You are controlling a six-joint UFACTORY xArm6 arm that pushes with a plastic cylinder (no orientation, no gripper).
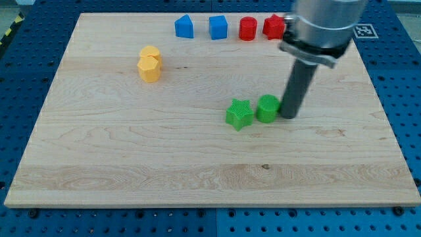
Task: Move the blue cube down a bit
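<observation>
- Blue cube (pixel 218 27) sits near the board's top edge, well up and to the view's left of my tip (pixel 287 116), and well apart from it.
- Blue block (pixel 184 27) with a sloped top stands just beside the cube, on the side farther from my tip.
- Red cylinder (pixel 247 29) stands just beside the cube on the side nearer the rod (pixel 297 89); another red block (pixel 273 27), its shape partly hidden by the arm, sits above my tip.
- My tip rests on the wooden board (pixel 131 158), a bare rod end with nothing to open or close, holding nothing.
- Green cylinder (pixel 267 108) is right against my tip on its view-left side; whether they touch, I cannot tell.
- Green star (pixel 239 114) is just beyond that cylinder, farther left from my tip.
- Two yellow blocks (pixel 150 64), touching each other, lie far to the view's left and above my tip.
</observation>
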